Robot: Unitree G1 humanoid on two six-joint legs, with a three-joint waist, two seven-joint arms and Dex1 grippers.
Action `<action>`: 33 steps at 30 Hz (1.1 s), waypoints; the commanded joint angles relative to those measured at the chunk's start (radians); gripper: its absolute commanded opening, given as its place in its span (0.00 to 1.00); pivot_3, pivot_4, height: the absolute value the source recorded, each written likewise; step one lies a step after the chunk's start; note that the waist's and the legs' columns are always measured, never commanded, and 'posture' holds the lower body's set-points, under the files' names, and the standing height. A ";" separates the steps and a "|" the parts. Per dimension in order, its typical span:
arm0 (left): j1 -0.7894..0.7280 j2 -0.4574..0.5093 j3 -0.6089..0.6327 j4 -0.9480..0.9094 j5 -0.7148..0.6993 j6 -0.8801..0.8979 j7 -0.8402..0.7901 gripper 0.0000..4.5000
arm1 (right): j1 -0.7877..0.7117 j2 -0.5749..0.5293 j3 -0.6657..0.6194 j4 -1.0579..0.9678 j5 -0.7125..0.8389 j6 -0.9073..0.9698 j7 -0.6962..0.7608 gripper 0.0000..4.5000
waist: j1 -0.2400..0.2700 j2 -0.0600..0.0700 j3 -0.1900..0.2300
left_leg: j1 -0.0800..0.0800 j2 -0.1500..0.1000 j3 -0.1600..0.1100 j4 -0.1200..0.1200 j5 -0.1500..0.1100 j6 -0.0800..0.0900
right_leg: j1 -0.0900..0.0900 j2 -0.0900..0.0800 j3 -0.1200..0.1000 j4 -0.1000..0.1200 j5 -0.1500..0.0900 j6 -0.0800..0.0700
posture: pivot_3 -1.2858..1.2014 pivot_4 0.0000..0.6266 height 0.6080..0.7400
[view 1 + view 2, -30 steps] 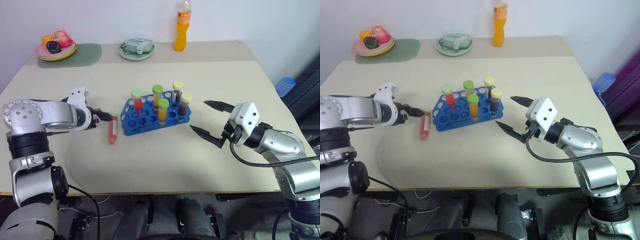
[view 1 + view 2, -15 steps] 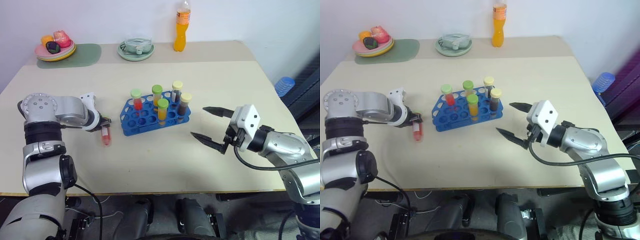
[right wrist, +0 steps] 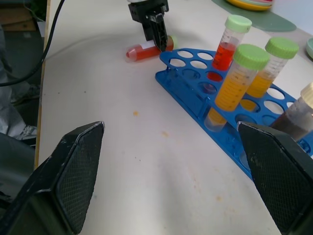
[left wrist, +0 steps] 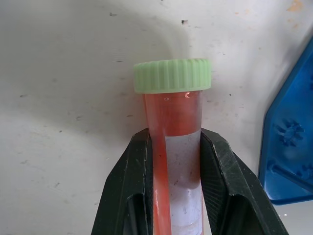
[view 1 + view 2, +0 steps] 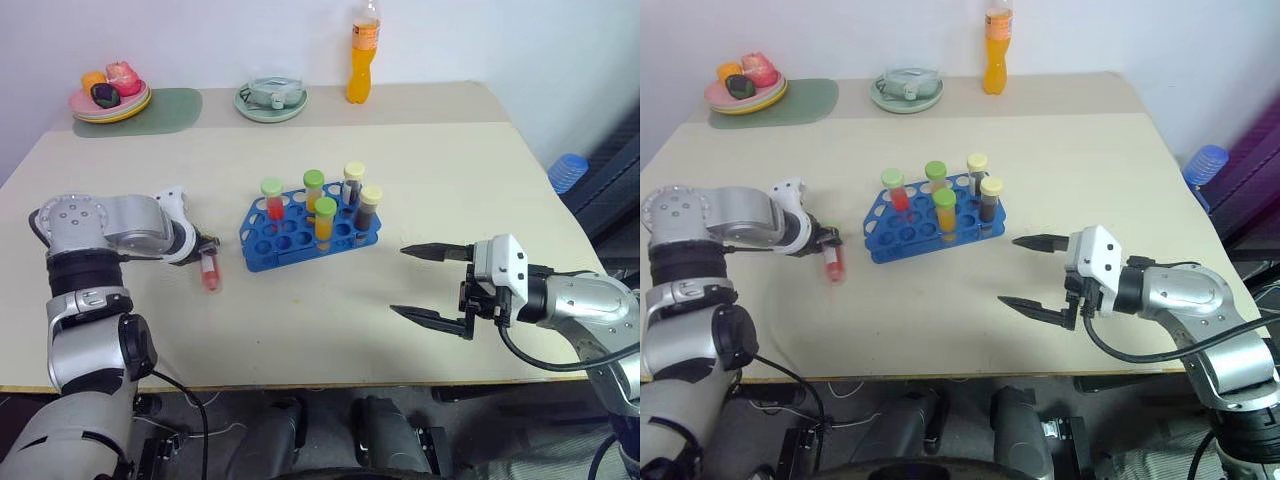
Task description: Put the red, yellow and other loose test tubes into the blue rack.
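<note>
Right gripper drew back, fingers spread | left gripper now clamps red tube | rack beside

We see the left gripper closed around a red test tube lying on the table, just left of the blue rack, which holds five capped tubes. The right gripper hangs with its jaws spread wide, right of the rack. An orange bottle stands at the far edge.
</note>
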 commanded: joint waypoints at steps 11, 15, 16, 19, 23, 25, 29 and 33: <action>0.320 0.259 -0.046 -0.375 -0.442 -0.105 -0.107 0.16 | 0.016 0.064 0.039 0.087 -0.043 -0.149 0.036 1.00 | 0.002 0.000 0.000 | -0.002 0.000 0.000 0.004 -0.002 0.002 | -0.001 0.000 0.001 0.001 0.000 0.000 | 0.52 0.24 1.00; 0.468 0.254 0.037 -0.742 -0.170 -0.343 -0.594 0.16 | -0.002 0.079 0.051 0.104 -0.044 -0.150 0.032 1.00 | 0.005 0.000 0.000 | -0.005 0.000 0.000 0.006 -0.002 0.002 | -0.001 0.000 0.000 0.000 0.000 -0.001 | 0.52 0.24 1.00; 0.527 0.261 0.040 -0.830 -0.041 -0.492 -0.799 0.16 | -0.005 0.081 0.051 0.108 -0.046 -0.152 0.033 1.00 | 0.005 0.001 0.000 | -0.005 0.000 0.001 0.006 -0.002 0.002 | -0.001 0.000 0.000 -0.001 0.000 -0.001 | 0.52 0.24 1.00; 0.650 0.283 -0.003 -0.948 0.223 -0.747 -1.067 0.16 | -0.010 0.081 0.050 0.115 -0.055 -0.156 0.026 1.00 | 0.001 0.002 0.000 | -0.005 0.000 0.004 0.005 -0.002 0.003 | -0.001 -0.002 0.001 -0.003 -0.002 -0.005 | 0.52 0.24 1.00; 0.687 0.229 -0.099 -0.972 0.474 -1.039 -1.308 0.16 | -0.009 0.079 0.042 0.105 -0.048 -0.137 0.009 1.00 | 0.007 0.003 -0.001 | -0.006 0.001 0.004 0.006 -0.007 0.010 | -0.001 -0.001 0.001 -0.004 -0.002 -0.005 | 0.52 0.24 1.00; 0.693 0.192 -0.162 -0.948 0.596 -1.179 -1.399 0.16 | -0.005 0.079 0.036 0.100 -0.049 -0.130 -0.004 1.00 | 0.009 0.003 -0.001 | -0.006 0.001 0.004 0.006 -0.008 0.009 | 0.000 -0.001 0.001 -0.006 -0.002 -0.005 | 0.52 0.24 1.00; 0.641 0.039 -0.260 -0.834 0.777 -1.445 -1.481 0.16 | 0.008 0.083 0.024 0.091 -0.067 -0.134 -0.045 1.00 | 0.017 0.004 -0.001 | -0.008 0.001 0.004 0.007 -0.008 0.013 | 0.001 -0.001 0.001 -0.011 -0.001 -0.004 | 0.52 0.24 1.00; 0.595 -0.088 -0.327 -0.701 0.886 -1.644 -1.558 0.16 | 0.036 0.073 0.002 0.065 -0.066 -0.121 -0.071 1.00 | 0.030 0.004 -0.001 | -0.009 0.001 0.004 0.008 -0.008 0.014 | 0.000 -0.001 0.000 -0.012 0.001 -0.001 | 0.52 0.24 1.00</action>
